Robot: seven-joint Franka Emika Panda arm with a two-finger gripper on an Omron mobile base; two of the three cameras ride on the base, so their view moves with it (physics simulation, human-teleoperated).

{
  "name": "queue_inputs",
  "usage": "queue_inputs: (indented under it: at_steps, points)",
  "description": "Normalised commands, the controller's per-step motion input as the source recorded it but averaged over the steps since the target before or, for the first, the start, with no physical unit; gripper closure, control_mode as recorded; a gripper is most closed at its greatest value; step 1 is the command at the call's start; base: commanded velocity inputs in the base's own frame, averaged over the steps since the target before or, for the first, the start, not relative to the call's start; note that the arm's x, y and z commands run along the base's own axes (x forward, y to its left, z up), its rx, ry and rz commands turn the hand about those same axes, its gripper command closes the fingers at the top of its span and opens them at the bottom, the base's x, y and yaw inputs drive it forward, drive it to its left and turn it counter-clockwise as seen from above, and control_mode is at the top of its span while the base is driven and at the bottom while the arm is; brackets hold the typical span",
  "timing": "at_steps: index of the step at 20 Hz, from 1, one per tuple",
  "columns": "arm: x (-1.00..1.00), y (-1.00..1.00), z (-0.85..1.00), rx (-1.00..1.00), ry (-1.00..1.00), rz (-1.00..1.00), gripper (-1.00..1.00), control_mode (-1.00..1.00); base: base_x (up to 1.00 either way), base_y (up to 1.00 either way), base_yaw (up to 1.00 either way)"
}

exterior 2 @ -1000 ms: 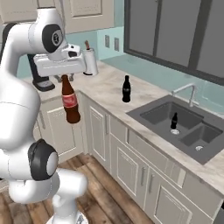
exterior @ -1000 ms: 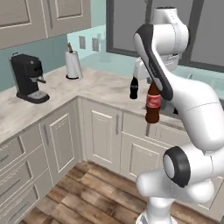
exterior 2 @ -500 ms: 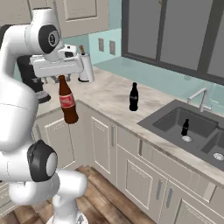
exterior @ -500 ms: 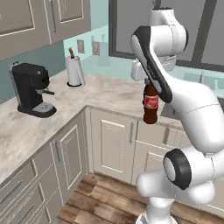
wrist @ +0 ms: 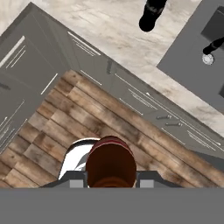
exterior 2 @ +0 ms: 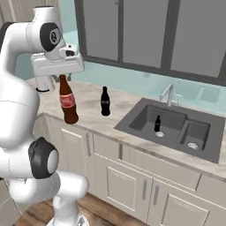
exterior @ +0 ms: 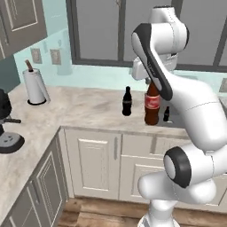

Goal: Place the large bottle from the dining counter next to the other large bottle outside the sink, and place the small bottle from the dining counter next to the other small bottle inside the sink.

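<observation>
Left base view: base has rolled closer to the sink run vs. a sec ago, so the whole scene shifts. Gripper [exterior: 151, 81] holds the large bottle [exterior: 151, 106] by its neck, upright, hanging in front of the counter [exterior: 80, 111], near the other bottle [exterior: 127, 101].

Right base view: sink [exterior 2: 176, 128] w/ small bottle [exterior 2: 157, 124] in its left basin.

Hand view: large bottle's cap between the jaws, above floor. Judged: carry nearly done, set-down next.

Worktop [exterior 2: 90, 115] bare both sides of standing dark bottle [exterior 2: 105, 101], wide gap left toward paper towel roll [exterior: 35, 86]; sink [exterior 2: 174, 128] and faucet [exterior 2: 167, 93] block right.
</observation>
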Motion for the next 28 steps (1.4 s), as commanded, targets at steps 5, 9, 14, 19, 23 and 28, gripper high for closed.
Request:
queue_inputs:
  at_steps: [5,9,14,19,23,28]
  points:
    - [0.0,0.0,0.0,0.0,0.0,0.0,1.0,1.0,0.0,0.52,-0.32]
    - [0.0,0.0,0.0,0.0,0.0,0.0,1.0,1.0,0.18,0.7,-0.22]
    - [0.0,0.0,0.0,0.0,0.0,0.0,1.0,1.0,0.47,0.36,-0.32]
    - [0.0,0.0,0.0,0.0,0.0,0.0,1.0,1.0,0.54,0.06,-0.34]
    - [0.0,0.0,0.0,0.0,0.0,0.0,1.0,1.0,0.52,0.0,-0.26]
    - [0.0,0.0,0.0,0.0,0.0,0.0,1.0,1.0,0.13,0.0,-0.08]
